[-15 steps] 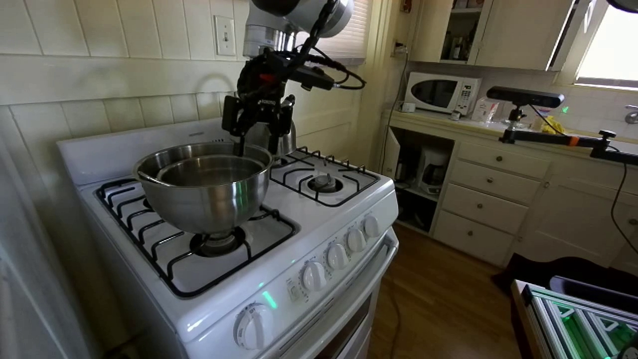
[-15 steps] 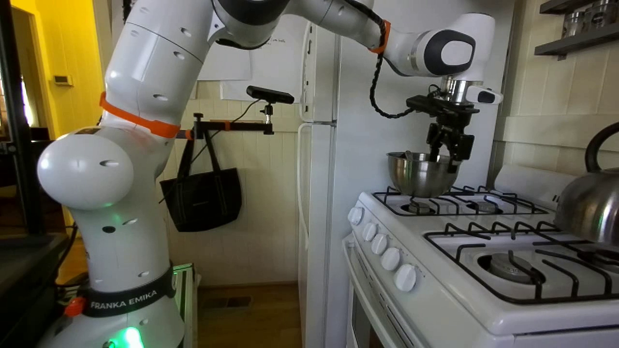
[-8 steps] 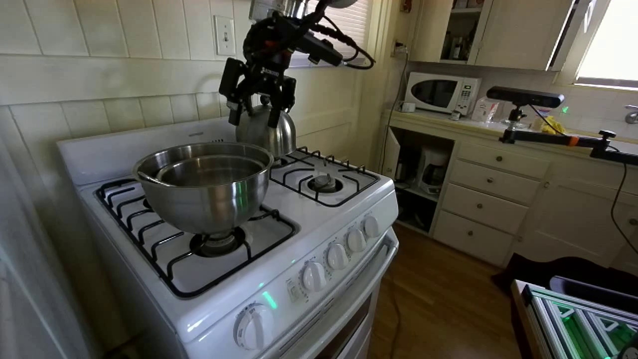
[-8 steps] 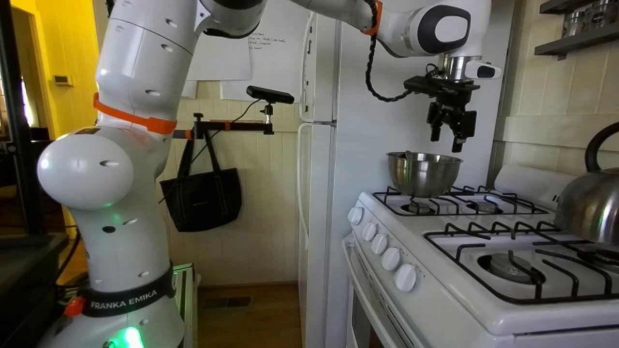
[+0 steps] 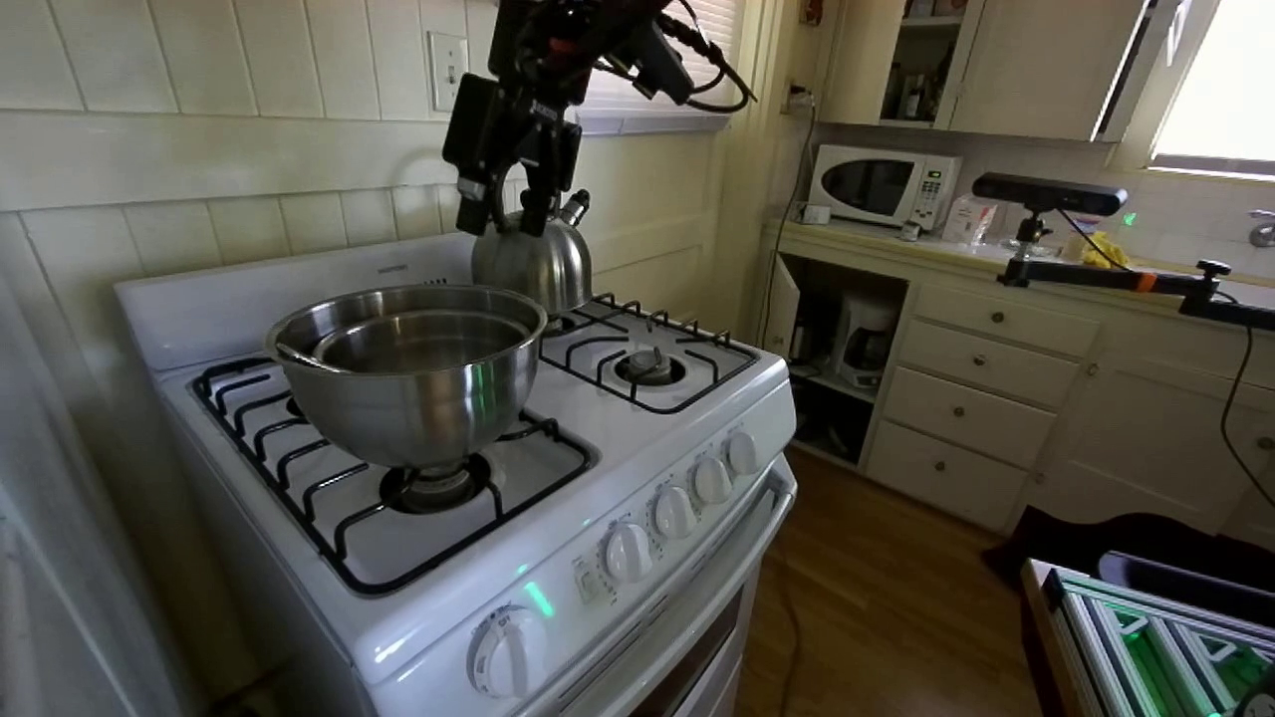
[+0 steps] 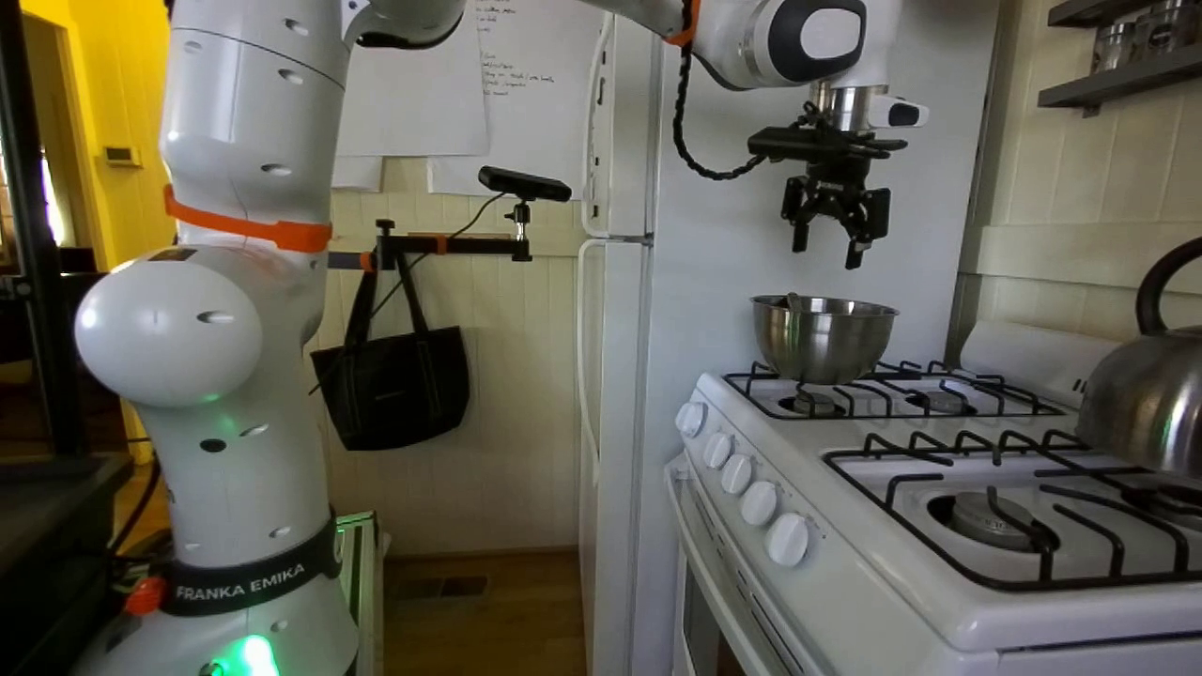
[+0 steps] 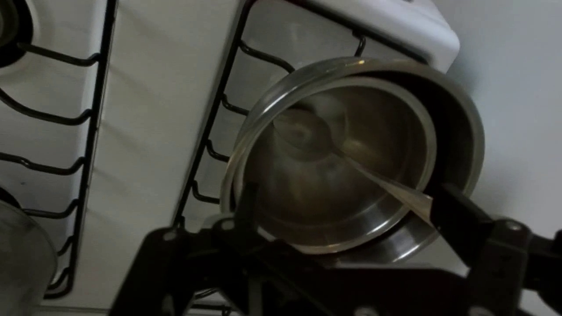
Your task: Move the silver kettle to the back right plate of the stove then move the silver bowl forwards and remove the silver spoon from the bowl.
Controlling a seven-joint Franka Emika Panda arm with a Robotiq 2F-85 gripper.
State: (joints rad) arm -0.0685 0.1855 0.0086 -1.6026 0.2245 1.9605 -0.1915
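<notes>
In both exterior views my gripper (image 6: 826,253) hangs above the silver bowl (image 6: 822,345), clear of its rim, jaws apart with nothing between them. The bowl (image 5: 408,413) rests over the front burner of the left grate, and a smaller steel vessel (image 7: 430,145) is nested inside it. From the wrist view, the silver spoon (image 7: 390,182) lies in that inner vessel, its handle leaning across both rims; one of my fingers (image 7: 465,219) covers the handle's end. The silver kettle (image 5: 538,271) stands upright at the back right plate of the stove, which it partly hides.
Beside the bowl, the right grate (image 6: 939,465) has its front burner (image 6: 991,519) uncovered. A wall (image 5: 299,234) rises behind the stove's backguard (image 5: 249,284). The white fridge (image 6: 751,235) stands just past the bowl's side. Control knobs (image 5: 628,551) line the stove front.
My gripper has risen from the bowl's rim to well above it and shifted somewhat towards the stove's front. The bowl, the spoon and the kettle have stayed in place.
</notes>
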